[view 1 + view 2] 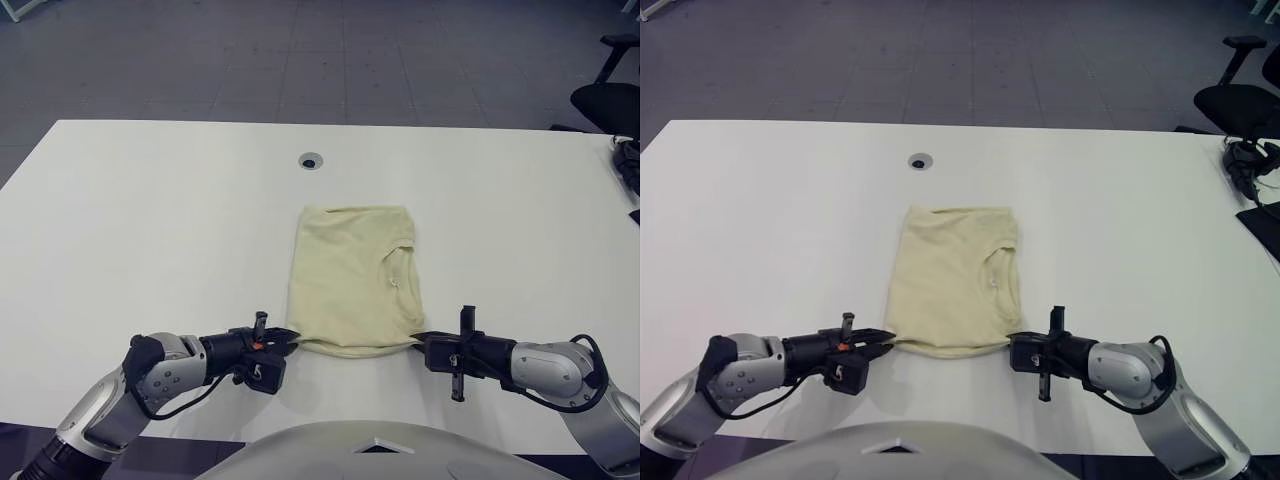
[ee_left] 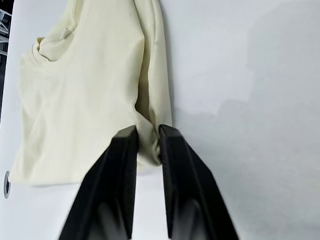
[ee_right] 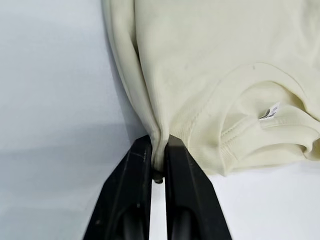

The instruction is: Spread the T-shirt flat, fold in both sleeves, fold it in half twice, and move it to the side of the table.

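Observation:
The pale yellow T-shirt (image 1: 353, 280) lies folded into a rectangle at the middle of the white table (image 1: 150, 230), its collar on the right side. My left gripper (image 1: 292, 340) is shut on the shirt's near left corner (image 2: 148, 142), cloth pinched between the black fingers (image 2: 125, 150). My right gripper (image 1: 417, 340) is shut on the near right corner (image 3: 159, 150), just beside the collar and its white label (image 3: 269, 112). Both grippers sit low at the table surface, one on each side of the near hem.
A round cable hole (image 1: 311, 160) sits in the table behind the shirt. Black cables or gear (image 1: 1245, 165) lie at the far right edge, with an office chair (image 1: 1240, 95) on the floor beyond. Bare tabletop stretches to left and right.

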Available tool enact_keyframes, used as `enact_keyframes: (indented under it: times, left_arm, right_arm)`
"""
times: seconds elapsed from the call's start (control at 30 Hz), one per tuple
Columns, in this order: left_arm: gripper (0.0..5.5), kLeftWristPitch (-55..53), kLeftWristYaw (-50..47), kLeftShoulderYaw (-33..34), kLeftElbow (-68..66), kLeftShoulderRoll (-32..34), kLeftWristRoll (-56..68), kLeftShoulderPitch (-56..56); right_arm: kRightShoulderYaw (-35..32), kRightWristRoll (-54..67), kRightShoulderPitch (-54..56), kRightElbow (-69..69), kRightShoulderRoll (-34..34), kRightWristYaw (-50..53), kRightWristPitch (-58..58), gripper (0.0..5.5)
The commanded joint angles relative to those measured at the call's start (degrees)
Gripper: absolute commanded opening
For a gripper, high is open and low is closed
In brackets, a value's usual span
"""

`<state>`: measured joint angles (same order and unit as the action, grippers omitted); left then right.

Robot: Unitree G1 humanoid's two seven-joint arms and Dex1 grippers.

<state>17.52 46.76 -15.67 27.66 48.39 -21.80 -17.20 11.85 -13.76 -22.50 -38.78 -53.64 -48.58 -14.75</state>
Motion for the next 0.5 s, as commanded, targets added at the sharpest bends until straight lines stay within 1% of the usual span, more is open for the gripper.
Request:
enact_keyframes:
  times: [0.03, 0.07, 0.33, 0.43, 0.5]
  left_arm:
    - [0.09, -0.1, 0.6, -1.7, -1.2, -0.1, -1.4, 1.2]
    - [0.0, 0.0, 0.6, -2.0, -1.5, -0.3, -1.5, 1.6]
    - [0.0, -0.6, 0.5, -2.2, -2.2, -0.3, 0.0, 2.7]
    - [0.0, -2.5, 2.9, 0.1, 1.4, 1.1, 7.9, 1.3]
    - [0.0, -5.2, 5.6, 2.8, 6.6, 2.9, 17.1, -0.6]
  right_arm:
    - [0.7, 0.2, -0.2, 0.8, 0.4, -0.5, -0.7, 0.17]
    - [0.7, 0.2, -0.1, 0.9, 0.5, -0.5, -0.8, 0.17]
    - [0.1, 1.3, -0.3, 0.1, 0.2, -1.2, -0.3, 0.16]
    - [-2.8, 3.8, -1.1, -1.0, -2.1, -3.4, 2.0, 0.16]
    - [-7.3, 8.0, -2.4, -2.5, -4.4, -6.6, 4.2, 0.16]
